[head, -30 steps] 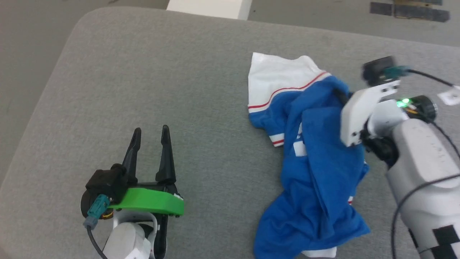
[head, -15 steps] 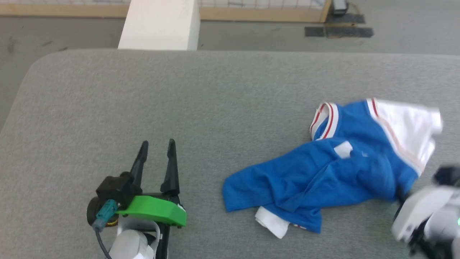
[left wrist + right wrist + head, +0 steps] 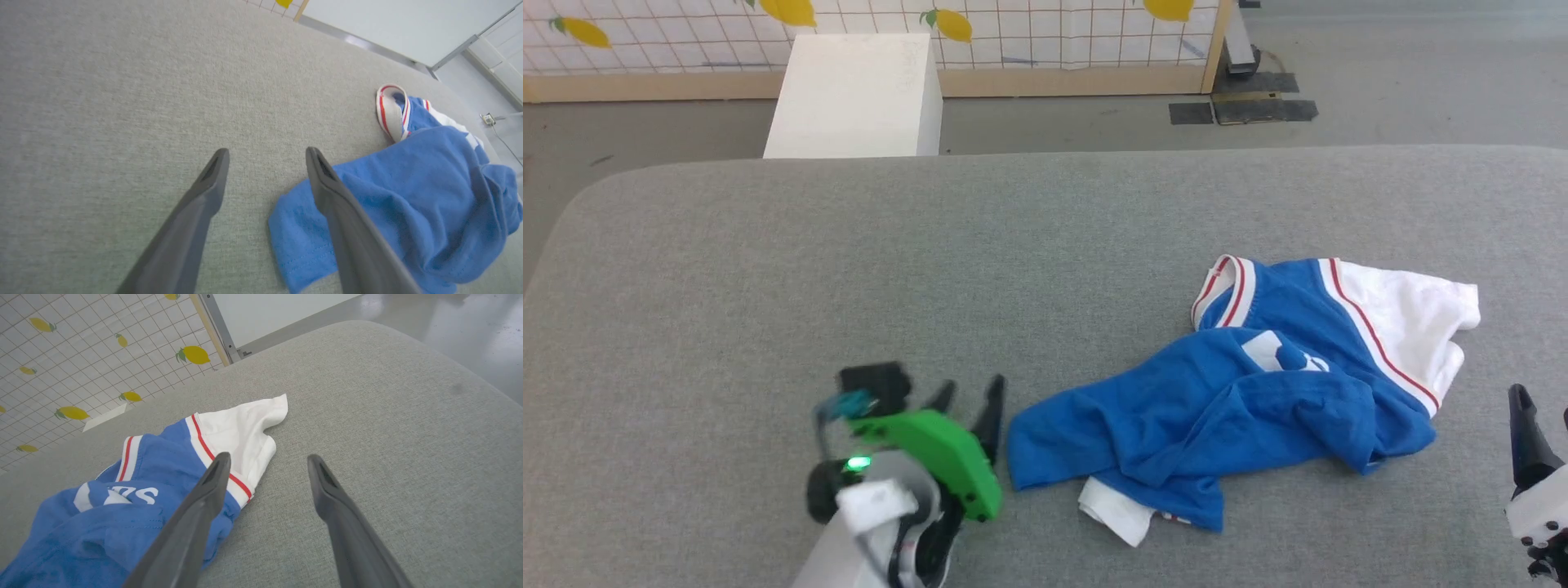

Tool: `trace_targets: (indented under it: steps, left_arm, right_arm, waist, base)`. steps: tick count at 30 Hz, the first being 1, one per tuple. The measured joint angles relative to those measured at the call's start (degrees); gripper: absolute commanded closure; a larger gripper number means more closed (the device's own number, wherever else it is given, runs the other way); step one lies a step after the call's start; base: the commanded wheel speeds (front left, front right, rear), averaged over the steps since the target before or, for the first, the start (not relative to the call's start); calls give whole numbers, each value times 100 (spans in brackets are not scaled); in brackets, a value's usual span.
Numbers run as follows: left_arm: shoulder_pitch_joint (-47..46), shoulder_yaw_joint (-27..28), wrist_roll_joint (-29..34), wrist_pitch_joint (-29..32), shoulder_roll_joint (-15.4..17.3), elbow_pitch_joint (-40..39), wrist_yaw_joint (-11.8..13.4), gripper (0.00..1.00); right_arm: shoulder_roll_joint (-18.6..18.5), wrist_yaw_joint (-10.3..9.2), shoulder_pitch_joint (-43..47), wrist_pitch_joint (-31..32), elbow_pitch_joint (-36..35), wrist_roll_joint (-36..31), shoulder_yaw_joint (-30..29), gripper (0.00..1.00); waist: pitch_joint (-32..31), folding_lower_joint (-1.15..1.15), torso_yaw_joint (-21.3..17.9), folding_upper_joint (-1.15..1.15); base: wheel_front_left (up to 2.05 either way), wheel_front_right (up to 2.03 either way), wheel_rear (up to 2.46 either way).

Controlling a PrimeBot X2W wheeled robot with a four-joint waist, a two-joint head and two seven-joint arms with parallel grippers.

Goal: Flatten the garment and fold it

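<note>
Blue-and-white garment [image 3: 1258, 392] is lying crumpled on the right part of the grey counter [image 3: 849, 261], not gripped by anything. Left pincer [image 3: 265, 152] is spread wide right at its blue hem. Right pincer [image 3: 267, 457] is wide and empty too, just beside the white sleeve.

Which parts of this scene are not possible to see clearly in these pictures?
Head view: folds break up the white print on the garment; unreadable.
Head view: the right gripper is cut off by the right edge.
Head view: the white piece lies mostly under blue fabric.
Left wrist view: the blue heap hides most of the white sleeve.
</note>
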Motion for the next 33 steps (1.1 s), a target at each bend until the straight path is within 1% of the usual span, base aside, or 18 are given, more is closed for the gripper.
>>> trace_targets:
  steps: [1,2,3,5,8,10,12,13,14,16,19,23,27,31,33]
  left_arm:
    - [-129,-140,-123,483,1,101,45,0]
    - [-205,-204,-229,757,-2,143,108,0]
    - [-316,-316,-276,1133,4,214,222,0]
    - [-487,-577,-125,1773,48,360,341,0]
    - [-617,-835,32,2327,77,532,465,0]
    - [-671,-980,62,2495,79,576,431,0]
    - [-689,-1069,29,2596,103,637,316,0]
    - [-690,-1105,-4,2603,103,645,260,23]
    - [-687,-1120,-56,2596,102,644,213,100]
    - [-666,-1100,-176,2466,101,632,207,100]
    - [-630,-935,-409,2035,53,579,218,100]
    - [-747,-493,-581,1482,20,355,274,100]
    - [-1407,-109,-686,1196,145,81,265,100]
    - [-2370,63,-617,1049,318,-34,193,100]
    - [-2824,92,-592,998,353,-26,118,100]
  right_arm:
    - [-1,0,0,1,-2,-24,2,0]
    - [0,0,-1,1,0,-24,24,0]
    - [1,0,-2,7,2,-23,42,0]
    - [4,0,-3,8,21,-18,81,0]
    - [2,0,-3,-1,93,37,167,0]
    - [7,0,-4,-45,143,84,215,0]
    - [7,0,-10,-70,189,115,241,0]
    - [8,0,-13,-103,213,130,249,0]
    - [8,0,-20,-129,236,136,252,0]
    - [7,0,-24,-170,280,133,257,0]
    - [7,0,-32,-197,350,133,304,0]
    - [9,0,-80,-245,453,133,365,0]
    - [10,0,-174,-292,519,131,420,0]
    - [11,0,-220,-296,547,87,450,0]
    - [10,0,-255,-296,561,84,468,0]
  waist:
    - [3,0,-23,0]
    - [4,0,-46,0]
    - [7,0,-79,0]
    - [23,0,-138,0]
    - [71,0,-229,0]
    - [114,0,-276,0]
    - [162,0,-315,0]
    - [185,0,-336,0]
    - [208,0,-353,0]
    - [240,0,-376,0]
    - [256,0,-360,0]
    - [211,0,-278,0]
    - [158,0,-178,0]
    - [101,0,-92,0]
    - [72,0,-57,0]
  base:
    - [0,0,0]
    - [0,0,0]
    - [0,0,0]
    - [0,0,0]
    - [0,0,0]
    - [0,0,0]
    - [0,0,0]
    - [0,0,0]
    - [0,0,0]
    - [0,0,0]
    - [0,0,0]
    - [0,0,0]
    - [0,0,0]
    - [0,0,0]
    - [0,0,0]
